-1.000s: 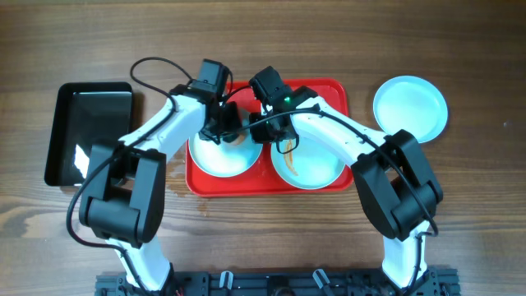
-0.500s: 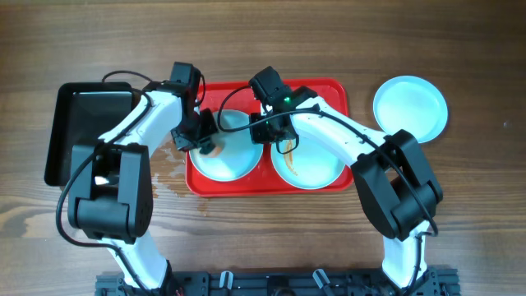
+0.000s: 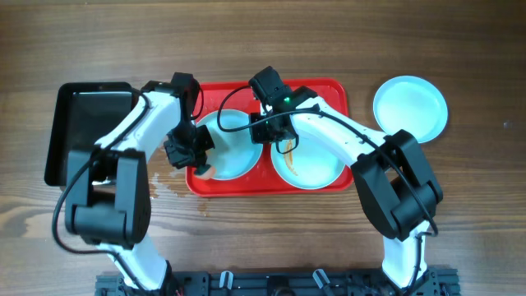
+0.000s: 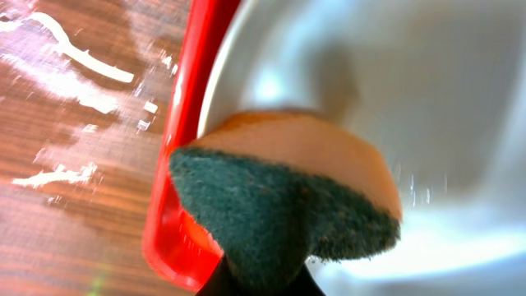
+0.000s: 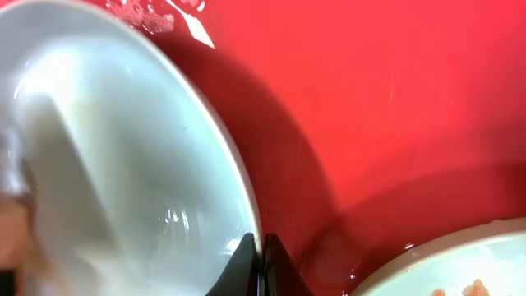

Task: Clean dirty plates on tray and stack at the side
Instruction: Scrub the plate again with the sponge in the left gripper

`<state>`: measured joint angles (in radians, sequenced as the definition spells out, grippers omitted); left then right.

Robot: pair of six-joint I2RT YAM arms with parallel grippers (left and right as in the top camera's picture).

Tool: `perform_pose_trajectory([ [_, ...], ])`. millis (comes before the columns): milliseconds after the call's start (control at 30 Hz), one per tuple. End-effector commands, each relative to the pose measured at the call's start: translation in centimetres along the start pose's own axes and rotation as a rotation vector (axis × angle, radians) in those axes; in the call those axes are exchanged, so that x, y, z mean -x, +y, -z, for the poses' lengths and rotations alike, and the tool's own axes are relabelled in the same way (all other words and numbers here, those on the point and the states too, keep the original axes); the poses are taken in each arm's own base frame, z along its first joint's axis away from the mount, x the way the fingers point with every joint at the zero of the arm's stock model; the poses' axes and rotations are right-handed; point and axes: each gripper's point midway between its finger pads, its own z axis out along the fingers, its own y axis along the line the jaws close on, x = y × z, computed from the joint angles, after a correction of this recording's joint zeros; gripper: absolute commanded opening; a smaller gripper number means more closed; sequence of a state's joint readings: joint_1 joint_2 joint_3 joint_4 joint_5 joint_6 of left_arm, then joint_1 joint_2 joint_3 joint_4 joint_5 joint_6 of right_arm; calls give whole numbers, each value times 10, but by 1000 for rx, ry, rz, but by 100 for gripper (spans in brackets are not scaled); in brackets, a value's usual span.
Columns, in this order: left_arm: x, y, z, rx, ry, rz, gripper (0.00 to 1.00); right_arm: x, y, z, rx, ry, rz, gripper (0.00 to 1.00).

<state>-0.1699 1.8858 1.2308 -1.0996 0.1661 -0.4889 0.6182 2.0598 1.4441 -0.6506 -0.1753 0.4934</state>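
Observation:
The red tray holds two plates. My right gripper is shut on the right rim of the left plate, and the right wrist view shows its fingertips pinching that rim. My left gripper is shut on a sponge with a green scouring face and an orange back. The sponge rests at the left plate's front-left edge, over the tray rim. The right plate carries orange-brown streaks. Another plate lies on the table to the right of the tray.
A glossy black tray sits at the left, close to the left arm. Water smears wet the wood beside the red tray's left edge. Only the right arm reaches over the tray's middle.
My left gripper has dragged the sponge from the left plate's upper middle leftward and toward the plate's front-left edge. The right gripper has stayed on the rim.

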Motion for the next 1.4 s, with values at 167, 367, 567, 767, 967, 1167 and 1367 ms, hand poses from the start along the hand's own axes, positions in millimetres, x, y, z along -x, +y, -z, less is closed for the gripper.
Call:
perform_pose_trajectory([
  [167, 34, -35, 23, -143, -212, -50, 4, 6, -2, 0, -10, -22, -6, 4],
  [367, 62, -76, 37, -244, -380, -161, 4, 6, -2, 0, -10, -21, -6, 4],
  [567, 57, -92, 28, -259, -369, -213, 4, 6, -2, 0, -10, -21, -7, 4],
  [767, 58, -89, 1, -221, -309, -205, 4, 6, -2, 0, -10, -20, -7, 4],
  [967, 43, -72, -15, -154, -219, -183, 4, 4, -3, 0, -14, -14, -8, 4],
  [1167, 28, -39, -20, -1, -163, -151, 4, 4, -3, 0, -14, -13, -8, 4],
  [1367, 21, 6, -17, 221, -151, -131, 4, 4, -3, 0, -14, -14, -8, 4],
])
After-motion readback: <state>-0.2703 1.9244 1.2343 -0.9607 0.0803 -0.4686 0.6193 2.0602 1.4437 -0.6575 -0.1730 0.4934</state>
